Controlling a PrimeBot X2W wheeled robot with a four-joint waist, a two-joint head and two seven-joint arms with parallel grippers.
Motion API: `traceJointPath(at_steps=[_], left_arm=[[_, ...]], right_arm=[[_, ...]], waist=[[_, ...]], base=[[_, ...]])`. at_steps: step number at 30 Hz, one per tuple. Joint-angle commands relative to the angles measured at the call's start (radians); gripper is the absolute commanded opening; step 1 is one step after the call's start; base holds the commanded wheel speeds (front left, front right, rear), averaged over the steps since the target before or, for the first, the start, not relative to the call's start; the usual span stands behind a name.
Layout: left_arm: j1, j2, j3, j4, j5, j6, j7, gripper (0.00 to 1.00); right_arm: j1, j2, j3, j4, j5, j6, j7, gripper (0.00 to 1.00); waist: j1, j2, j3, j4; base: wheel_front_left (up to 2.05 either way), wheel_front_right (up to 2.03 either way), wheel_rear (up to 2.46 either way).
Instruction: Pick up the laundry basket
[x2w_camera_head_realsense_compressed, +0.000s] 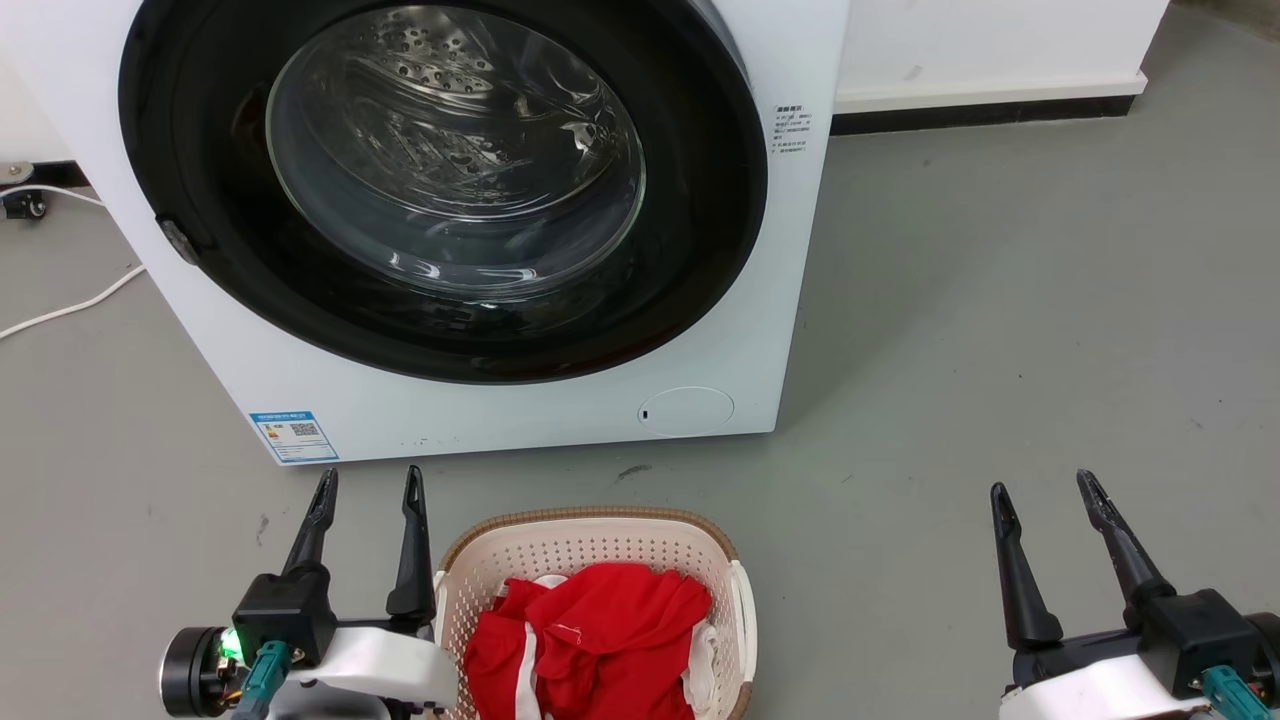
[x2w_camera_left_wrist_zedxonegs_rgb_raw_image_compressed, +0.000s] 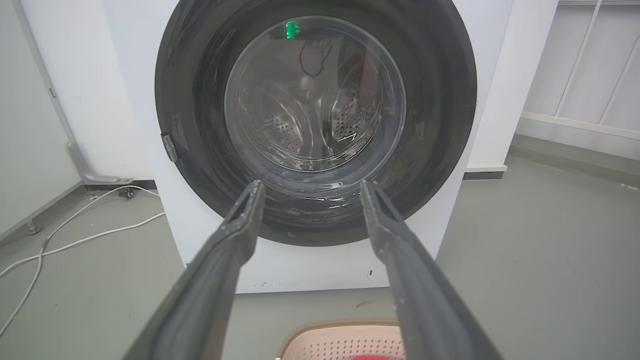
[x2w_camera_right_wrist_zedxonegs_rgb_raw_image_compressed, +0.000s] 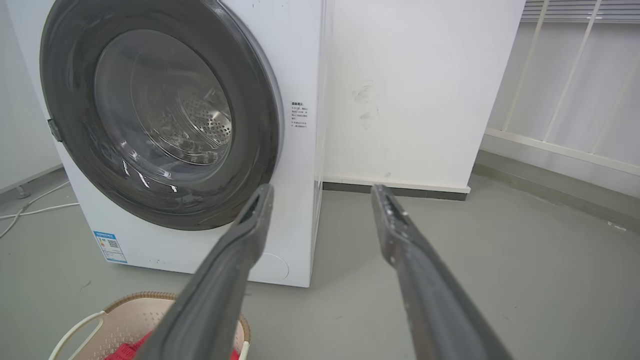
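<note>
The laundry basket (x2w_camera_head_realsense_compressed: 590, 545) sits on the grey floor at the bottom centre of the head view, cream and perforated with a brown woven-look rim and white side handles. A red and white garment (x2w_camera_head_realsense_compressed: 590, 635) lies heaped inside it. My left gripper (x2w_camera_head_realsense_compressed: 368, 485) stands open just left of the basket's left handle, fingers pointing at the washing machine. My right gripper (x2w_camera_head_realsense_compressed: 1042, 490) is open too, well off to the basket's right over bare floor. The basket's far rim (x2w_camera_left_wrist_zedxonegs_rgb_raw_image_compressed: 340, 327) peeks in at the bottom of the left wrist view, and its corner (x2w_camera_right_wrist_zedxonegs_rgb_raw_image_compressed: 125, 315) at the lower left of the right wrist view.
A white front-loading washing machine (x2w_camera_head_realsense_compressed: 700, 330) with a closed dark round door (x2w_camera_head_realsense_compressed: 450, 180) stands directly behind the basket. White cables (x2w_camera_head_realsense_compressed: 70, 305) trail on the floor to its left. A white wall with a dark skirting (x2w_camera_head_realsense_compressed: 985, 110) runs behind on the right.
</note>
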Motion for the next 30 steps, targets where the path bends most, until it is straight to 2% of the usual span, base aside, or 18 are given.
traceJointPath(at_steps=[1, 25, 30], left_arm=[[0.009, 0.003, 0.002, 0.004, -0.008, -0.006, -0.008, 1.00], [0.001, 0.003, 0.014, 0.018, -0.008, -0.008, -0.008, 1.00], [-0.042, 0.003, 0.054, 0.060, -0.008, -0.035, -0.008, 1.00]], right_arm=[[0.010, -0.005, 0.000, 0.001, 0.010, 0.000, -0.003, 1.00], [0.000, -0.005, -0.002, 0.011, 0.041, 0.000, -0.003, 1.00], [-0.049, -0.004, 0.053, 0.062, 0.038, 0.000, -0.003, 1.00]], waist=[[0.0000, 0.0000, 0.000, 0.001], [0.0000, 0.0000, 0.007, 0.000], [0.0000, 0.0000, 0.039, -0.003]], base=[[0.00, 0.00, 0.00], [0.00, 0.00, 0.00], [0.00, 0.00, 0.00]])
